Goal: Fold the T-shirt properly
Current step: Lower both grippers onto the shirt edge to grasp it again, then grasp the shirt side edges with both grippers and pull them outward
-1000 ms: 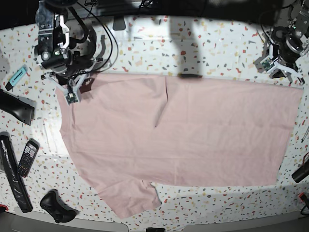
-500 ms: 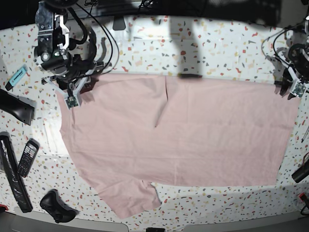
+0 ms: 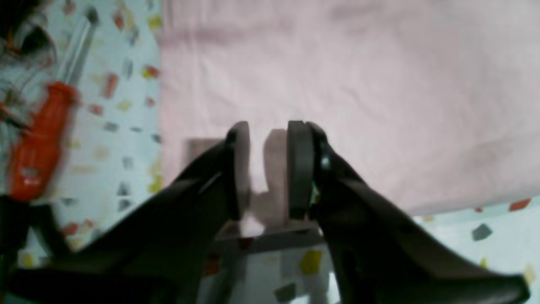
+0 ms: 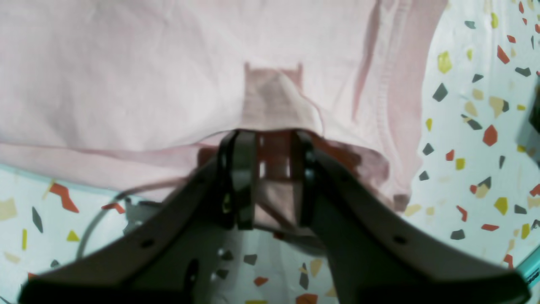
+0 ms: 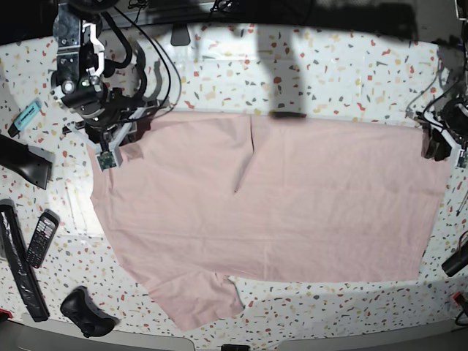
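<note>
The pale pink T-shirt lies spread flat on the speckled table, plain side up, with no lettering showing. My right gripper is at its far left corner. In the right wrist view the gripper has bunched, lifted fabric between its jaws. My left gripper is at the shirt's far right corner. In the left wrist view this gripper hovers over the shirt near its edge. Its jaws stand a narrow gap apart, and flat fabric shows through the gap.
An orange-handled screwdriver lies on the table beside the shirt's corner. At the left edge are a teal marker, a remote, a long black bar and a black controller. Cables trail behind the right arm.
My left gripper has come from the far right corner of the table down to the shirt's far right corner. My right gripper has shifted slightly along the shirt's left corner.
</note>
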`<state>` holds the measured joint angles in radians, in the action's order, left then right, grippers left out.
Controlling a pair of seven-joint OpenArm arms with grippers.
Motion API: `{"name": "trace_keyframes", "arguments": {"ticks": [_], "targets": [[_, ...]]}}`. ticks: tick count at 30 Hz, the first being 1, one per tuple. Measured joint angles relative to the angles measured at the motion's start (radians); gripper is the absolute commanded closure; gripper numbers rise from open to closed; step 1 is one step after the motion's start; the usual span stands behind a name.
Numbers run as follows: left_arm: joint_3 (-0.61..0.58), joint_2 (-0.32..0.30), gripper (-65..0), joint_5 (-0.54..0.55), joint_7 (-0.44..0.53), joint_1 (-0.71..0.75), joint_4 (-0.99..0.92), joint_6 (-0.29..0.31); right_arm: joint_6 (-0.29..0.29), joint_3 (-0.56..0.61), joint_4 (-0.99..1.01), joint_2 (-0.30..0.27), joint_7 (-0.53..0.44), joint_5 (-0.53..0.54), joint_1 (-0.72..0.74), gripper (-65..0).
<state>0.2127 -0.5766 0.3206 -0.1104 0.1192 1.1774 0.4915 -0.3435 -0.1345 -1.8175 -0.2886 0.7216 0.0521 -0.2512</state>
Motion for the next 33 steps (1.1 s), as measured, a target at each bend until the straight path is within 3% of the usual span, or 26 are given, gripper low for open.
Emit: {"name": "trace_keyframes", "arguments": {"ticks": [6, 10, 13, 17, 20, 26, 33], "targets": [[0.001, 0.0, -14.6, 0.033, 0.016, -0.031, -0.124, 0.018, 0.004, 0.0, 0.092, 0.0, 0.02, 0.001, 0.005, -14.0], [0.003, 0.0, -14.5, 0.031, 0.032, 0.016, -0.128, 0.069, 0.008, -0.002, 0.14, -0.002, 0.001, 0.018, -0.015, -14.0], [0.004, -0.001, -14.5, 0.032, 0.032, 0.053, -0.103, 0.073, 0.012, -0.002, 0.139, -0.002, -0.008, 0.018, -0.039, -14.0], [0.008, -0.005, -14.5, 0.037, -0.08, 0.078, -0.038, 0.069, 0.014, -0.003, 0.137, -0.002, -0.008, 0.018, -0.066, -14.0], [0.009, -0.006, -14.5, 0.041, -0.103, 0.128, 0.019, 0.066, 0.012, -0.016, 0.129, -0.002, -0.029, 0.019, -0.103, -14.0], [0.029, -0.011, -14.5, 0.041, -0.112, 0.27, 0.139, 0.071, -0.002, -0.128, 0.056, 0.0, -0.011, 0.029, -0.204, -13.8], [0.152, -0.005, -14.5, 0.042, -0.129, 0.424, 0.227, 0.089, -0.017, -0.232, 0.003, 0.0, 0.0, 0.087, -0.319, -13.4]]}}
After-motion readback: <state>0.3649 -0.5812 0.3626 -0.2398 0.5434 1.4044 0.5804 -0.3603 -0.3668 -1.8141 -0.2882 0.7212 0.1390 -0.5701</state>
